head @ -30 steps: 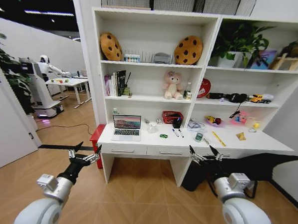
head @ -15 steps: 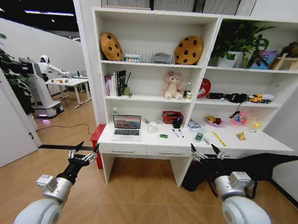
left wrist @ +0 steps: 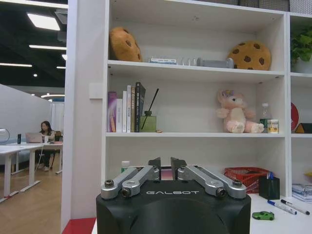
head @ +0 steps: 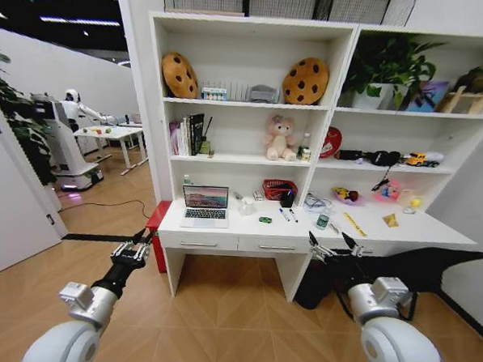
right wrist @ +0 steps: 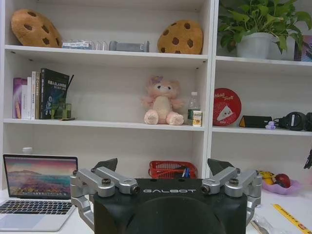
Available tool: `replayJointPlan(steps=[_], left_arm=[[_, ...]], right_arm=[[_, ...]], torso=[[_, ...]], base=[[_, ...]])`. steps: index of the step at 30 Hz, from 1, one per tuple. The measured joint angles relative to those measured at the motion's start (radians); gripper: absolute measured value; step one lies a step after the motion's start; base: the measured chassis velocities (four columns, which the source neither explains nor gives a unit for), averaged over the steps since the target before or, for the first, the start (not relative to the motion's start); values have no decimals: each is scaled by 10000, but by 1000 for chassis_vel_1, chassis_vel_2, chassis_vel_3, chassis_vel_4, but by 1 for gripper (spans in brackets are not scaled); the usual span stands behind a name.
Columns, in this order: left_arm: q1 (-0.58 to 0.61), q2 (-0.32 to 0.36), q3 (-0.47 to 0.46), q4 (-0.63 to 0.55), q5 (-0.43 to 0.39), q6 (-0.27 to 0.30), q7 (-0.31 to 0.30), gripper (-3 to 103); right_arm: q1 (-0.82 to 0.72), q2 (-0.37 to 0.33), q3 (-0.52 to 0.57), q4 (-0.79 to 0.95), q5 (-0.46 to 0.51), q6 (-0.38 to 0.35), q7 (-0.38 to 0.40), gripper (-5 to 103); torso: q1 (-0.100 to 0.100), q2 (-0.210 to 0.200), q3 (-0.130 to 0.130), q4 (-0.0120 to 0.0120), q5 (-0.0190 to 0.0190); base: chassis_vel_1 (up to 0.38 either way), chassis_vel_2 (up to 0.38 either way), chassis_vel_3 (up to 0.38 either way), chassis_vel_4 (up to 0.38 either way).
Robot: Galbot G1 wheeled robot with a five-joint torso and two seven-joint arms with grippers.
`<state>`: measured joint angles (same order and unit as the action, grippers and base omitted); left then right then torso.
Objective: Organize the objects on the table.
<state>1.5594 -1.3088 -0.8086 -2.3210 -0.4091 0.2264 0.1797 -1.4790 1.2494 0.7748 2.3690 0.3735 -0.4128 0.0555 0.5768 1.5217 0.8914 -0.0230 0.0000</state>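
Laptop (head: pixel 205 206) open near the table's (head: pixel 433 232) left end; green car (head: pixel 265 219) and two pens (head: pixel 287 215) mid-table, toward the front edge. Nothing handled yet. Left gripper (head: pixel 132 253) has just closed its fingers, short of the table; right gripper (head: pixel 336 248) stays spread.

Your head camera looks down from well back at the table (head: pixel 385 229). Both wrist cameras face the shelving level, nearer; all share the pink bear (head: pixel 280 138).
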Motion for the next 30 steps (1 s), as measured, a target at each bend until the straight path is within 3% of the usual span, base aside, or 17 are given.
replayJointPlan(steps=[1,3,6,16,30], left_arm=[[0,0,0,0,0,0,0,14],[34,6,-15,-31,2,0,93,3],[64,6,-16,-50,19,0,138,0],[69,52,-45,-64,24,-19,272,0],[27,48,-43,33,32,-42,414,0]], right_arm=[[0,0,0,0,0,0,0,100],[-15,52,-13,17,-36,11,-129,100],[-35,64,-19,28,-55,46,-156,100],[-28,54,13,30,-58,62,-159,100],[37,57,-17,-45,-52,39,-181,100]], torso=[[0,0,0,0,0],[0,0,0,0,0],[-1,0,-1,0,0],[-2,0,0,1,2],[-1,0,-1,-3,-3]], base=[[0,0,0,0],[0,0,0,0],[0,0,0,0],[-78,90,77,-80],[-250,254,251,-241]])
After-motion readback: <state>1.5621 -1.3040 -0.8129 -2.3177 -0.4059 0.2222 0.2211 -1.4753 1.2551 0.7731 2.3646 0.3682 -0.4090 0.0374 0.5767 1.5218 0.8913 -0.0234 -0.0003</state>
